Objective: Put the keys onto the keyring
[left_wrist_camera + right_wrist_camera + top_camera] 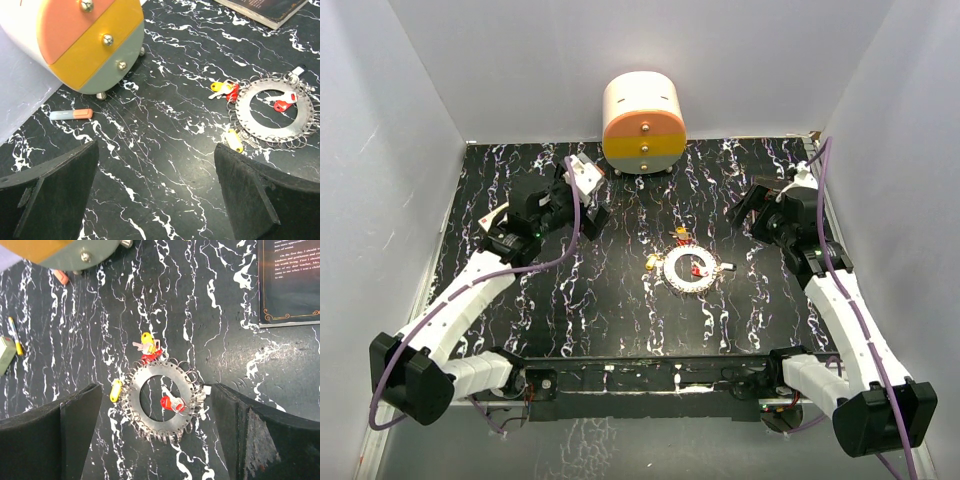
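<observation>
Left gripper [160,197]: jaws spread wide, nothing held, raised above the black marbled table [520,330], left of centre.

Drawer unit [643,123]: against the rear wall, with a grey-and-orange marker [71,114] lying beside its feet.

Keyring [672,271]: flat on the table, right of centre, between the two arms.

Keys: a yellow key [232,140] lies just beside the ring's left rim. A yellow-and-red cluster [225,90] sits at its far rim. A red key [284,104] lies within the centre hole.

Right gripper [157,440]: jaws fully parted, empty, raised to the right of and behind the ring.
</observation>
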Controlling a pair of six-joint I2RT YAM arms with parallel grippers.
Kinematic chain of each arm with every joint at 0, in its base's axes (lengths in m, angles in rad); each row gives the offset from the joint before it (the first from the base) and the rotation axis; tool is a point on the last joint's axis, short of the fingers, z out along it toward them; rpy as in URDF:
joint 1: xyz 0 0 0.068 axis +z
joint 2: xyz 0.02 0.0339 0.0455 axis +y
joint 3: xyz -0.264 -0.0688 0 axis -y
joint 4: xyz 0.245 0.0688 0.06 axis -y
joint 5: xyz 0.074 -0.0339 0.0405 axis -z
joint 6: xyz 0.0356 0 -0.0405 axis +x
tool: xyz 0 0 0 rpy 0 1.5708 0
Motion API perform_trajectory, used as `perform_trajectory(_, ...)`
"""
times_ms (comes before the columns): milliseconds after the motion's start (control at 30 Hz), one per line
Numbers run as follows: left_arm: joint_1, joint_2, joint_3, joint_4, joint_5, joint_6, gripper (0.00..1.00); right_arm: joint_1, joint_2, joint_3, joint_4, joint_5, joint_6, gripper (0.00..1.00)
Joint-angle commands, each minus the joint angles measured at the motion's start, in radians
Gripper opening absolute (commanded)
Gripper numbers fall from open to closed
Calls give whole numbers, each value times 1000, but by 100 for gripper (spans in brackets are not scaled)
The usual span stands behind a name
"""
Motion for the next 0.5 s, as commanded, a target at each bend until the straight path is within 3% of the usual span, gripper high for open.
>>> perform_trajectory(0,23,-49,9,38,-10,-37,97,3,-27,9,92,60,67,99)
perform_trajectory(333,59,-84,-40,84,-39,-53,97,20,-11,49,98,104,1,99)
perform_trajectory(467,64,-77,-38,80,-35,-63,97,112,-23,50,99,265,-16,99)
